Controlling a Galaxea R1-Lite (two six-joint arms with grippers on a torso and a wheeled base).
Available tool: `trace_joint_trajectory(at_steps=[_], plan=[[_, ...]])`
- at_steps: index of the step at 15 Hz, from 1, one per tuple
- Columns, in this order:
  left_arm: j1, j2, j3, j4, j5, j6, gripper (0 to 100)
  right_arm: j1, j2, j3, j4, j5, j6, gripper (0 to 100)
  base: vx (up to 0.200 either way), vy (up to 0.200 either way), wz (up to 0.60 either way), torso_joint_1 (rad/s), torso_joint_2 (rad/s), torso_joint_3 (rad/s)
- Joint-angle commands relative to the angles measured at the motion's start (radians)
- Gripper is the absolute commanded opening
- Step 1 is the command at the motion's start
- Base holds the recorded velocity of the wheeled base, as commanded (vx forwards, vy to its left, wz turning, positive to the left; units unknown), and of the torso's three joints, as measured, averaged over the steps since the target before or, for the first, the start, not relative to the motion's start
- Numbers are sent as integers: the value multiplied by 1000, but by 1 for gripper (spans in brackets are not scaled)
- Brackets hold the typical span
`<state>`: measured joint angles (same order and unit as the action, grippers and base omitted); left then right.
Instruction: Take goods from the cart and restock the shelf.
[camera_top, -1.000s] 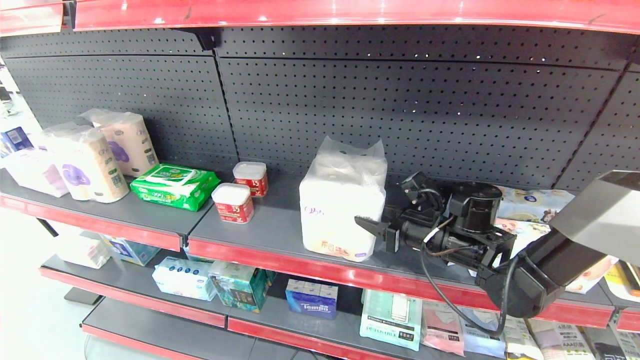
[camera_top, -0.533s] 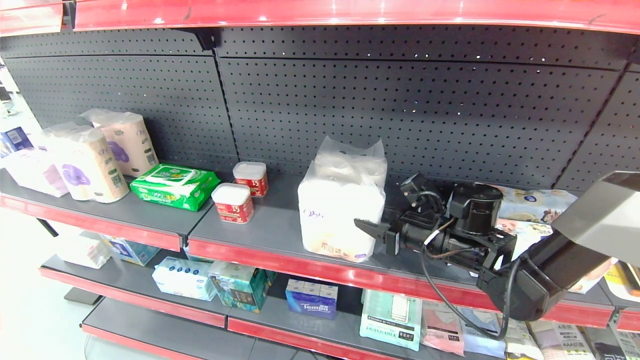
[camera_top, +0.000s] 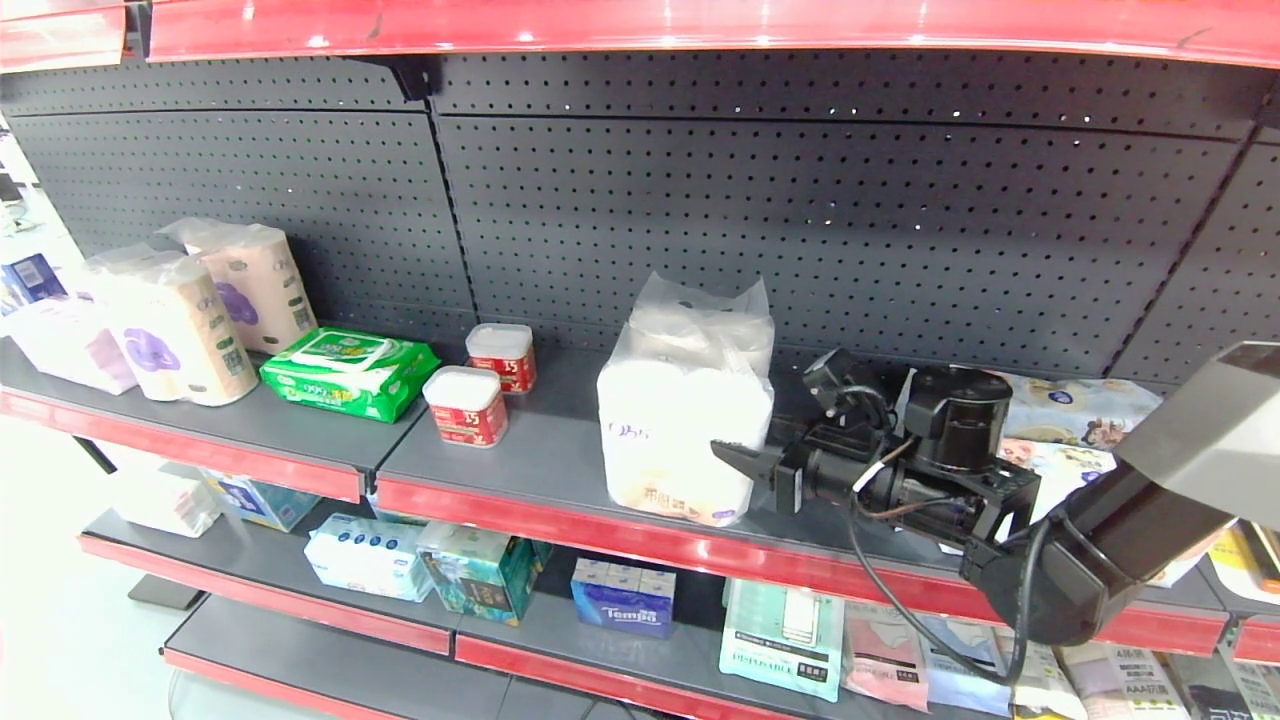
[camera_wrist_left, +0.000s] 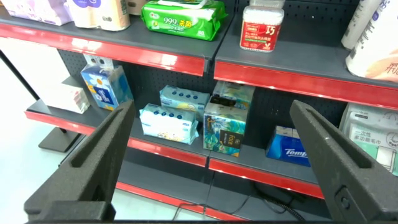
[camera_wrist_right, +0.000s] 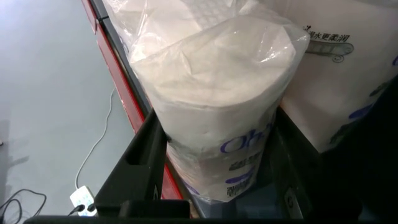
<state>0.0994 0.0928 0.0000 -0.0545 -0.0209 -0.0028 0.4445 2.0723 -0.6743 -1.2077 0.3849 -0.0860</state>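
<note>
A white plastic-wrapped toilet paper pack (camera_top: 680, 420) stands on the middle shelf (camera_top: 520, 455) near its red front edge. My right gripper (camera_top: 735, 440) comes at it from the right, and one black finger (camera_top: 745, 460) lies against the pack's front right corner. In the right wrist view a roll of the pack (camera_wrist_right: 217, 118) sits between the two fingers (camera_wrist_right: 144, 163), with the right gripper (camera_wrist_right: 217, 180) shut on it. My left gripper (camera_wrist_left: 211, 162) is open with nothing between its fingers and hangs in front of the lower shelves.
Two red-labelled jars (camera_top: 467, 405), a green wipes pack (camera_top: 350, 372) and purple-printed roll packs (camera_top: 175, 325) stand to the left on the same shelf. Patterned tissue packs (camera_top: 1075, 410) lie behind the right arm. Boxed tissues (camera_wrist_left: 171, 118) fill the lower shelf. A pegboard wall backs the shelf.
The right gripper has shifted slightly to the right and down, and the toilet paper pack has rocked a little with it. The other goods have not moved.
</note>
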Motion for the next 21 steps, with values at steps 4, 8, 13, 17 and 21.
trace_joint_trajectory(at_steps=[4, 8, 13, 17, 21], plan=[[0, 1, 0, -1, -1, 0, 100, 2, -9, -1, -1, 2, -1, 0, 0, 0, 0, 0, 0, 0], [0, 1, 0, -1, -1, 1, 100, 2, -21, 2, 0, 3, -5, 0, 0, 0, 0, 0, 0, 0], [0, 1, 0, -1, 1, 0, 100, 10, -20, 7, 0, 2, -3, 0, 0, 0, 0, 0, 0, 0], [0, 1, 0, -1, 1, 0, 100, 14, -12, 9, 0, 0, -3, 0, 0, 0, 0, 0, 0, 0], [0, 1, 0, -1, 1, 0, 100, 13, -6, 7, -1, 0, -1, 0, 0, 0, 0, 0, 0, 0]])
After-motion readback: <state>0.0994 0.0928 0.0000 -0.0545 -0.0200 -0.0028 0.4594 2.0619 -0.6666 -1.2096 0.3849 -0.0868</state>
